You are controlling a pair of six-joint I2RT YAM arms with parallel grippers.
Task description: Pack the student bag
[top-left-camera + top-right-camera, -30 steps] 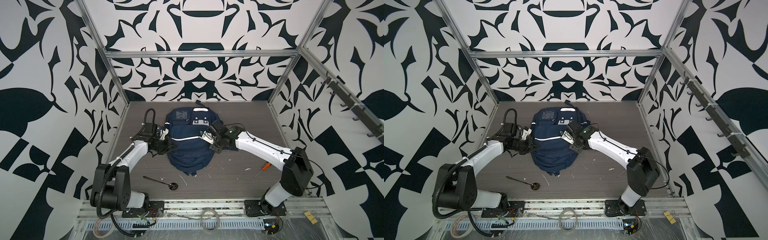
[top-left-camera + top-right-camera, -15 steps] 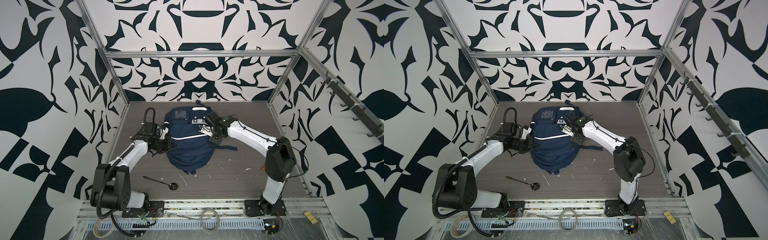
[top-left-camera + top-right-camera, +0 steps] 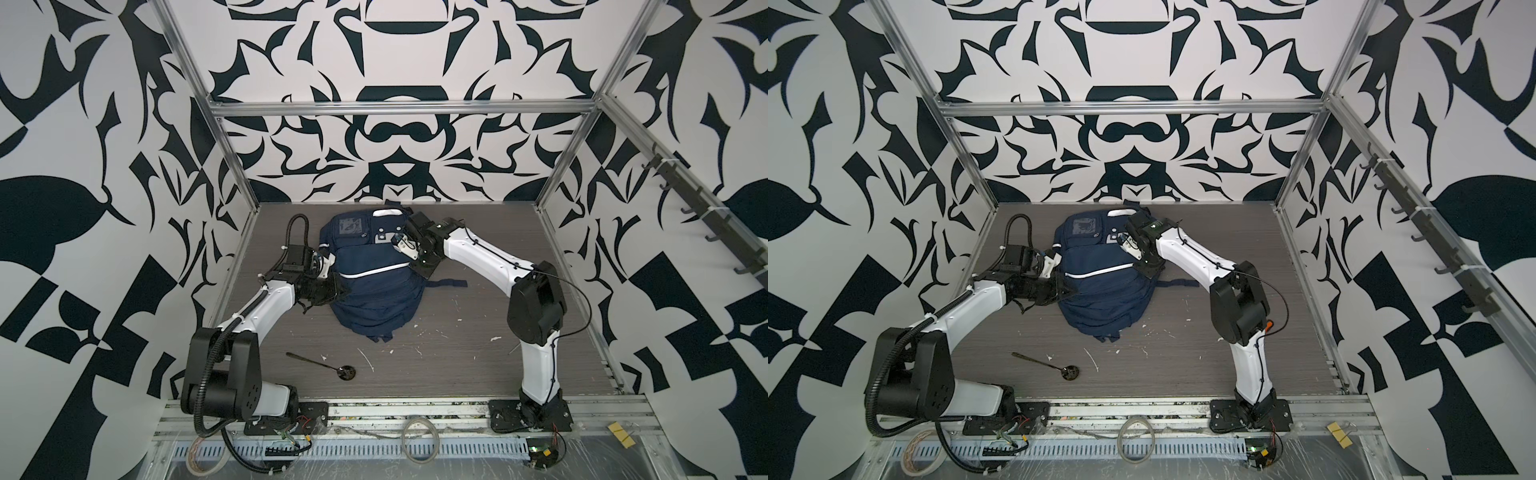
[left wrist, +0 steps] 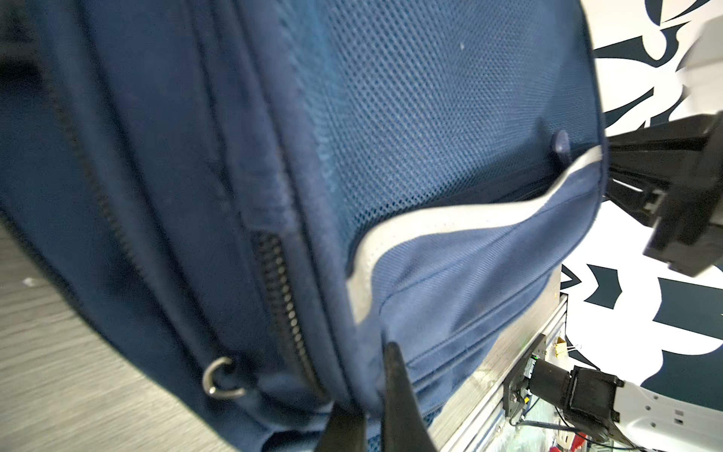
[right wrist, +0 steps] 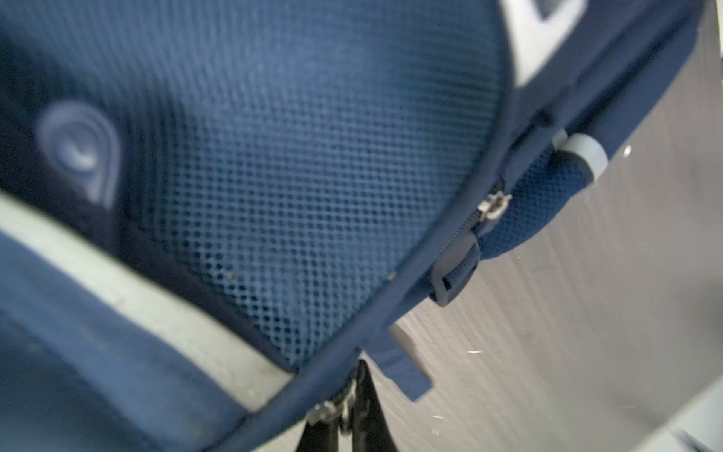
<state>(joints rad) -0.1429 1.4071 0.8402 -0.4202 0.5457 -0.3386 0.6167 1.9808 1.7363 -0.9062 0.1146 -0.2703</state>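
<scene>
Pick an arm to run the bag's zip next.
Right. The right gripper looks shut on a metal zip pull at the rim of the bag. The left gripper is pinching its side seam, so it is better suited to bracing.

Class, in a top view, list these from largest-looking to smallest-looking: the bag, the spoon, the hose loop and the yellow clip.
1. bag, by far the largest.
2. spoon and hose loop: not ranked. The spoon is longer, the loop rounder and nearer the camera.
3. yellow clip, the smallest.
</scene>
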